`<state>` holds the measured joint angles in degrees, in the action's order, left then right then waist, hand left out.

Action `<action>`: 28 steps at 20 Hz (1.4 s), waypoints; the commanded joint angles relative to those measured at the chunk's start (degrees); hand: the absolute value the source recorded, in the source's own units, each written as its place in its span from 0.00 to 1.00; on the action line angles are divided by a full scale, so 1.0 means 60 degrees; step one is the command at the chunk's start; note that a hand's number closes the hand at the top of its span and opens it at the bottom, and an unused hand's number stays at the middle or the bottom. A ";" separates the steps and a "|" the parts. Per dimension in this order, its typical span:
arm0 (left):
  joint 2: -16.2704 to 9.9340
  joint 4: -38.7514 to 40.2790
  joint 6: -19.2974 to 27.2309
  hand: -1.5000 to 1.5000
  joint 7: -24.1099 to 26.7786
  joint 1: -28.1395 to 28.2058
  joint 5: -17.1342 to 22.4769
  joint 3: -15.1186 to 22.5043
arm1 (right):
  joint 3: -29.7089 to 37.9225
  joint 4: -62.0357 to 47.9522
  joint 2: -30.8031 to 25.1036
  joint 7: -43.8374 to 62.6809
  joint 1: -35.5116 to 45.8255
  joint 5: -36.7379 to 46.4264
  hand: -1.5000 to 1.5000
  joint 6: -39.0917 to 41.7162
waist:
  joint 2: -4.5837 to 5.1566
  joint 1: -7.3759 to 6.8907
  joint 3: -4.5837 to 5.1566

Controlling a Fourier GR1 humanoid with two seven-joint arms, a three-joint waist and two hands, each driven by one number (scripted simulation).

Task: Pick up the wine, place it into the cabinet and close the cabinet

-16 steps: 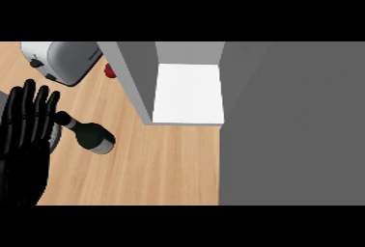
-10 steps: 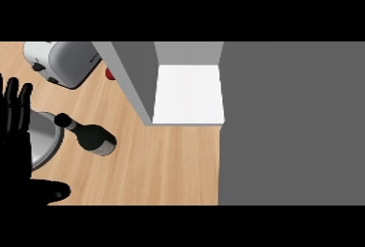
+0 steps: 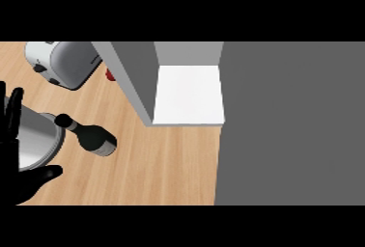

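the cabinet (image 3: pixel 187 91) fills the right and middle, its white shelf bare and its door swung out toward me as a grey slab. the counter (image 3: pixel 164 169) runs pale wood below and left of it. a toaster (image 3: pixel 63 62) sits at the top left, something small and red just behind it that i can't make out. a round metal pan (image 3: pixel 32 142) lies at the left edge, partly under my hand. the wine (image 3: pixel 91 136) stands on the counter just beside the pan, apart from the cabinet and left of its opening, not yet touched.

my left hand (image 3: pixel 18 164) is at the left edge, released: fingers straight and pointing up, thumb spread toward the bottle, holding nothing. my right hand isn't in view.

the step is the grasp. i judge the best move is to slide right and low, wrap the body below the neck, and keep the bottle upright so it clears the door edge on the way to the shelf.
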<state>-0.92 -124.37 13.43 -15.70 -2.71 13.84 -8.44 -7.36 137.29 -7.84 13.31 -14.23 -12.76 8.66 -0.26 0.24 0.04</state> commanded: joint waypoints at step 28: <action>-0.1023 -0.3190 0.2574 0.00 -0.4077 -0.0730 -0.1031 -0.0247 | -0.2204 0.3617 -0.0269 0.2593 -0.0891 0.0568 0.00 -0.1356 | -0.0026 0.0082 -0.0007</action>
<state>-7.39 -138.89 27.08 -38.79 -6.59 8.70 -10.34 -19.54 143.86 -7.94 22.71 -15.87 -7.88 1.49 -0.42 0.58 0.02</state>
